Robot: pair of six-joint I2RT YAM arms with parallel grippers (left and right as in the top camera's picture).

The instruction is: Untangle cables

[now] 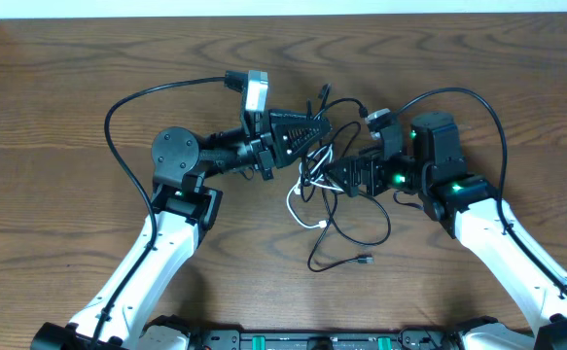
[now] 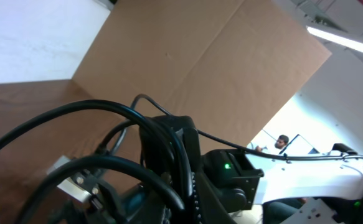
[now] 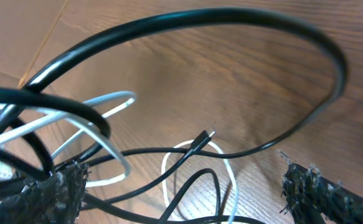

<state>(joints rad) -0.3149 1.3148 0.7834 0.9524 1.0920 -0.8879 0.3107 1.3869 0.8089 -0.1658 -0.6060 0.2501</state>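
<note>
The cables (image 1: 314,209) lie tangled at the table's middle: several black cords and one white cord (image 1: 298,202). One black end with a small plug (image 1: 364,260) trails toward the front. My left gripper (image 1: 324,127) reaches in from the left; its fingers meet at a point among raised black cords and look shut on them. My right gripper (image 1: 334,178) faces it from the right. In the right wrist view it (image 3: 187,186) is open, with the white loop (image 3: 228,162) and black cords (image 3: 193,146) between its fingers. Black cords (image 2: 106,109) cross the left wrist view; the jaws there are dark.
The right arm (image 2: 306,177) fills the lower right of the left wrist view close in front. Thick black arm wires arc behind both wrists (image 1: 118,107) (image 1: 487,107). The wooden table (image 1: 59,194) runs to a pale back edge.
</note>
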